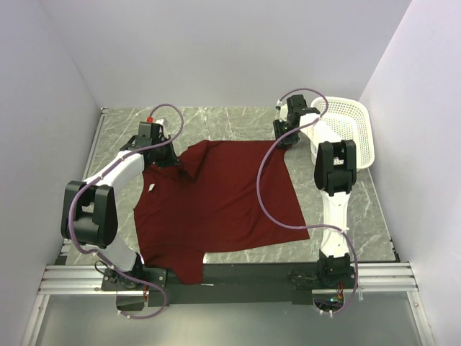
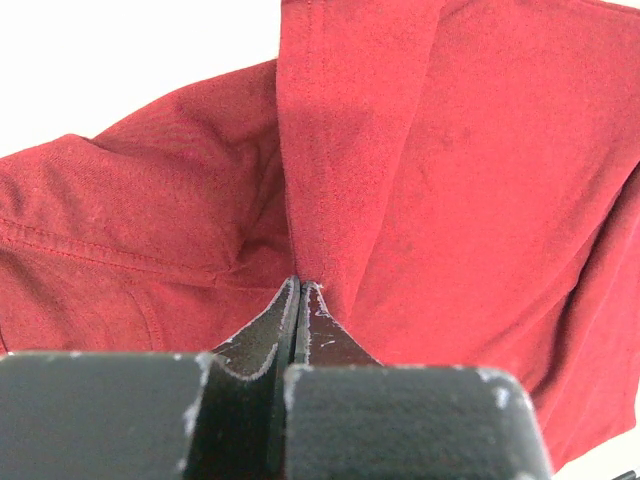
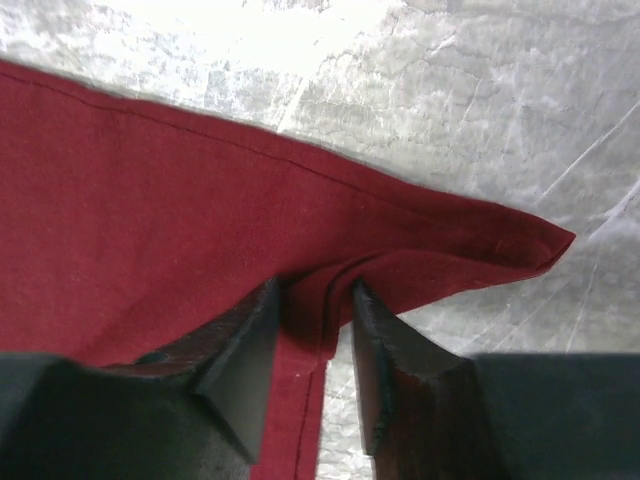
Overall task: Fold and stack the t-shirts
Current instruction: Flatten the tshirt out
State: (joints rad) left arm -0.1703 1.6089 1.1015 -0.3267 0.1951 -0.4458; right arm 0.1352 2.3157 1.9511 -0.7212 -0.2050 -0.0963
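Shirt (image 1: pixel 216 209): plain maroon, lying mostly flat in the middle of the grey marbled surface (image 1: pixel 238 122), between the two arms. The neck faces the left arm, and we see a small white tag (image 1: pixel 153 189) there. The hem runs down the right side. The near sleeve droops over the near edge onto the dark rail (image 1: pixel 245 272). The far left part is drawn up off the surface into a peak.

Left claw (image 2: pixel 300 295): at that peak. In the wrist view the two fingers press together with no gap. A vertical fold of cloth is nipped between the tips and rises from them, with more cloth slack on both sides. We note it as clamped tight on the shirt.

Right claw (image 3: pixel 312 310): at the far right corner of the shirt, low over the surface. The jaws stand part-way apart, one on each side of a raised ridge of cloth. The ridge fills the gap and runs out to the corner point. Whether the fingers bite the ridge or only flank it, we cannot tell. Bare marble lies just beyond the corner.

Basket (image 1: pixel 356 126): white perforated plastic, at the far right of the surface, beside the right arm and apart from the shirt.

Cables (image 1: pixel 263 194): purple, one looping from each arm. The right one arcs over the shirt's right half.
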